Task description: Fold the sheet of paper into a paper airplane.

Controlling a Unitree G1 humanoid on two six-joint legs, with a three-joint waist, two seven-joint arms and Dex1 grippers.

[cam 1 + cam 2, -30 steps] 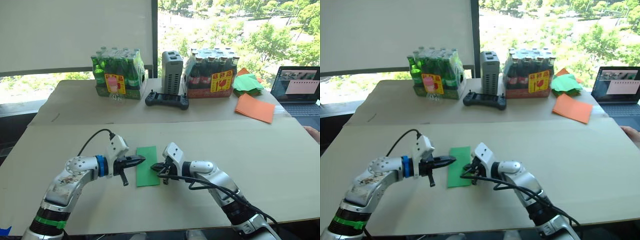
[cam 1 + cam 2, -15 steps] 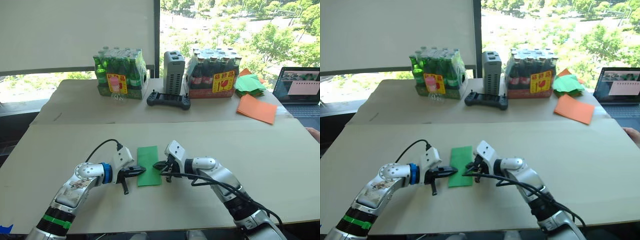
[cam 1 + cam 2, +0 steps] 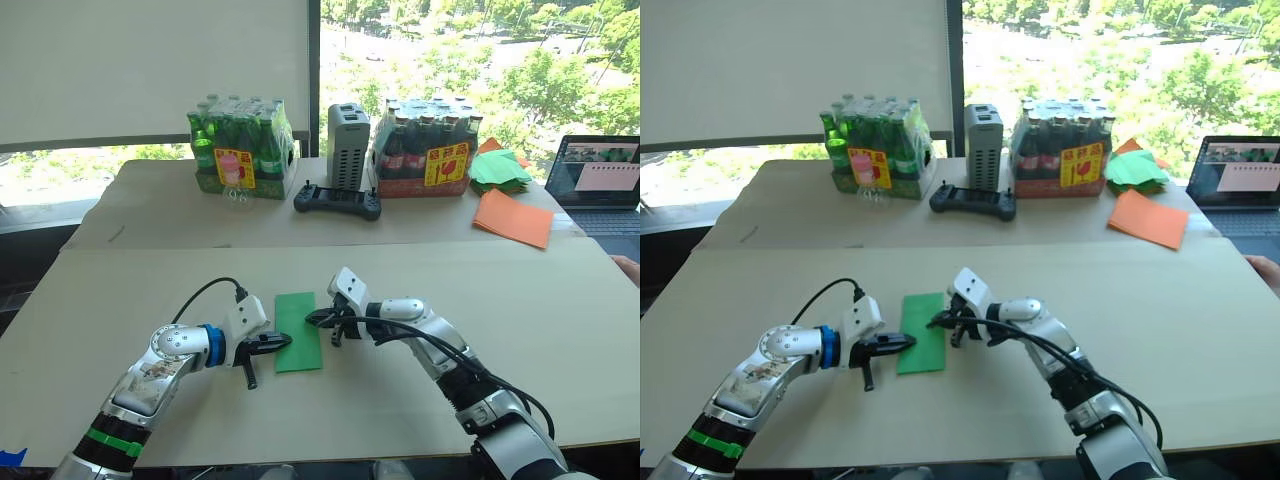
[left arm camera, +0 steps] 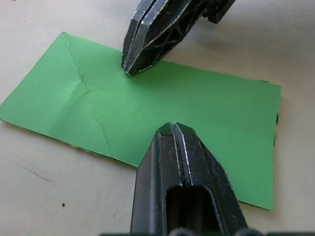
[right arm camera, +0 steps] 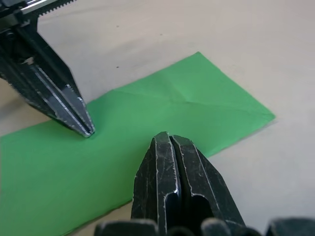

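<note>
On the table [image 3: 520,300], the sheet of paper [image 3: 298,330] lies flat, halved lengthwise. Thin and floppy, it is best lifted by an edge. Both left gripper [image 3: 283,342] and right gripper [image 3: 313,319] jaws are closed together, tips pressed on it.

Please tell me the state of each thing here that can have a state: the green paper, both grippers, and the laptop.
Sheet of paper: folded into a narrow rectangle, lying flat on the table, diagonal creases at one end.
Left gripper: shut, tip on the paper.
Right gripper: shut, tip on the paper.
Laptop: open, screen lit.
</note>
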